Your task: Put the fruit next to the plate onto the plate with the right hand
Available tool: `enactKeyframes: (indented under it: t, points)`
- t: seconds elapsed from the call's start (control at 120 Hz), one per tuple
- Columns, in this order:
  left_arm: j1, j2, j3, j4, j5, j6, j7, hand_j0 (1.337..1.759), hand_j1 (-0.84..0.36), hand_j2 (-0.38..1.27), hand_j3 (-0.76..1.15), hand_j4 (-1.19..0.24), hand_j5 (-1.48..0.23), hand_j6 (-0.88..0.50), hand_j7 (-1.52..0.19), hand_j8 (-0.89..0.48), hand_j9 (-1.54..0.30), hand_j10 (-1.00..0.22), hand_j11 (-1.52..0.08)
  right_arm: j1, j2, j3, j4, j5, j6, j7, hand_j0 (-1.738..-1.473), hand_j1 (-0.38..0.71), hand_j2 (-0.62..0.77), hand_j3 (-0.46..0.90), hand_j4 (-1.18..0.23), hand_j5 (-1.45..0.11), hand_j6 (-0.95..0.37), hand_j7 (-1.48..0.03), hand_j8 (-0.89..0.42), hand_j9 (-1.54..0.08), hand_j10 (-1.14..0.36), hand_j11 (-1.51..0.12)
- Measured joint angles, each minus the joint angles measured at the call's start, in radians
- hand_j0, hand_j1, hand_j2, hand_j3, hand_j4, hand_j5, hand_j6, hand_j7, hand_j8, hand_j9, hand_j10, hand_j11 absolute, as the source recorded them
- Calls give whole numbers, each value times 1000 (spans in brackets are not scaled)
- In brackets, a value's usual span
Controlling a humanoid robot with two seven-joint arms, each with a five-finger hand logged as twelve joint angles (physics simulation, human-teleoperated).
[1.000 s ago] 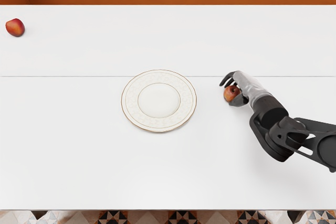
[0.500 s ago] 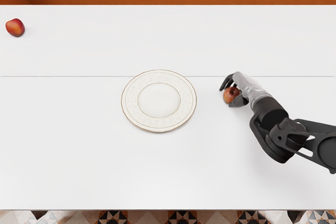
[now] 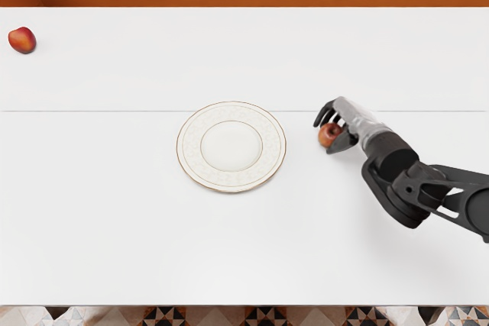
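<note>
On the white table (image 3: 114, 250), just right of the round cream plate (image 3: 183, 146), the dark right hand (image 3: 340, 121) curls its fingers round the small red round fruit (image 3: 328, 133), not yet on the plate. Likely light, firm, smooth and roll-prone, it suits a grip across its middle; nearly spherical, it shows no long axis, but its stem hollow faces up.

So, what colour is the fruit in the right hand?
The fruit is red, best seen in the head view.

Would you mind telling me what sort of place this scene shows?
Probably a simulated dining setting: a long white table, a patterned plate on it, and tiled floor below its near edge.
</note>
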Motion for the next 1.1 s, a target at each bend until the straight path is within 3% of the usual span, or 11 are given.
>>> enactKeyframes:
  t: [0.367, 0.642, 0.842, 1.1]
  points:
    - [1, 0, 0, 0, 0, 0, 0, 1658, 69, 46, 0, -233, -303, -233, -303, -233, -303, -233, -303, 35, -22, 132, 92, 85, 151, 2, -1653, 204, 224, 0, -707, -928, -562, -922, -481, -946, -677, -952]
    - [0, 0, 0, 0, 0, 0, 0, 1658, 69, 46, 0, -233, -303, -233, -303, -233, -303, -233, -303, 52, 67, 230, 111, 145, 285, -1, -1656, 237, 346, 0, -709, -954, -575, -935, -488, -961, -687, -963]
    - [0, 0, 0, 0, 0, 0, 0, 1658, 69, 46, 0, -233, -303, -233, -303, -233, -303, -233, -303, 79, 155, 241, 99, 159, 329, -1, -1657, 262, 439, 0, -713, -976, -583, -948, -494, -980, -682, -977]
    - [0, 0, 0, 0, 0, 0, 0, 1658, 69, 46, 0, -233, -303, -233, -303, -233, -303, -233, -303, 106, 260, 231, 16, 150, 363, 0, -1657, 273, 479, 0, -721, -983, -581, -957, -500, -990, -693, -986]
